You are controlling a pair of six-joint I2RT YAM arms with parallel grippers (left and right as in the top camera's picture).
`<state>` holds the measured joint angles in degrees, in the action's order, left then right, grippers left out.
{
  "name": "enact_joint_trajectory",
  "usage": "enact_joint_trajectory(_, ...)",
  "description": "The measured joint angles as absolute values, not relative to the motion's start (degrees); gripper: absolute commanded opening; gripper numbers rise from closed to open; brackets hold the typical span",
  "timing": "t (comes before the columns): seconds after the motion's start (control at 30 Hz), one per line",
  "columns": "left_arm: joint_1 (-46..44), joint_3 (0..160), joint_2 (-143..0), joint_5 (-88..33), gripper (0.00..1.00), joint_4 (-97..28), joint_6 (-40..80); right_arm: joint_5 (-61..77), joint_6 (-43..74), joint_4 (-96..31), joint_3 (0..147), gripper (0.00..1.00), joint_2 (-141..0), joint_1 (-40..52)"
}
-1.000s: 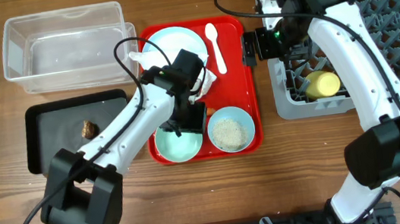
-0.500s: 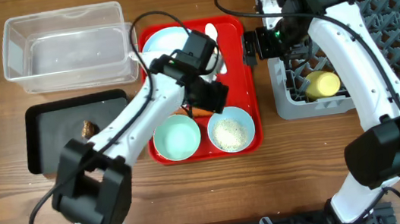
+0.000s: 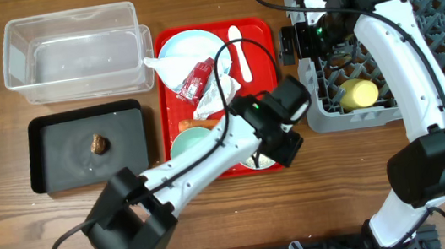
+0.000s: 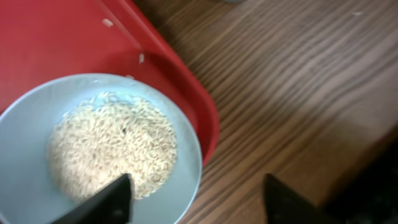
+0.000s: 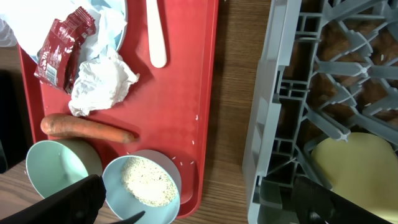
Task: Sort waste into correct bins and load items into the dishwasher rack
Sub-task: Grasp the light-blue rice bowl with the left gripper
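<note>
My left gripper (image 3: 280, 139) is open over the right rim of the rice bowl (image 4: 112, 149). One finger is over the rice (image 4: 106, 146), the other over bare wood. The empty bowl (image 3: 192, 149), carrot (image 3: 197, 123), tissue (image 3: 215, 98), red wrapper (image 3: 196, 81), spoon (image 3: 239, 50) and plate (image 3: 188, 48) lie on the red tray (image 3: 262, 68). My right gripper (image 3: 291, 44) is open and empty at the left edge of the grey rack (image 3: 399, 35), where the yellow cup (image 3: 358, 92) lies. The right wrist view shows the rice bowl (image 5: 146, 180) and carrot (image 5: 87, 127).
The clear tub (image 3: 74, 56) stands at the back left. The black tray (image 3: 91, 162) in front of it holds a brown morsel (image 3: 99, 142). A strip of bare wood (image 5: 239, 93) separates the red tray from the rack.
My left gripper has moved right across the red tray, from the empty bowl to the rice bowl. The right gripper has shifted slightly right.
</note>
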<state>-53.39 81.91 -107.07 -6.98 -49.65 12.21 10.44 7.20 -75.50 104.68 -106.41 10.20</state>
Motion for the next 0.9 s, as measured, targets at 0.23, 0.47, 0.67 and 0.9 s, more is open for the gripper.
enact_joint_trajectory(0.23,-56.6,82.1,-111.9,-0.3,0.55,-50.1,18.0,7.8,7.2,-75.2,104.7,0.99,-106.4,9.8)
enact_joint_trajectory(0.47,-57.3,82.1,-112.5,1.7,0.37,-49.8,19.2,8.0,8.2,-69.7,104.7,0.98,-106.4,2.2)
enact_joint_trajectory(0.67,-57.3,82.1,-112.5,1.9,0.29,-49.1,19.7,8.7,8.3,-68.4,104.7,0.98,-106.3,-1.7)
enact_joint_trajectory(0.9,-57.3,82.1,-114.5,1.9,0.24,-48.4,19.7,9.0,8.3,-69.0,104.7,0.98,-104.2,-5.6)
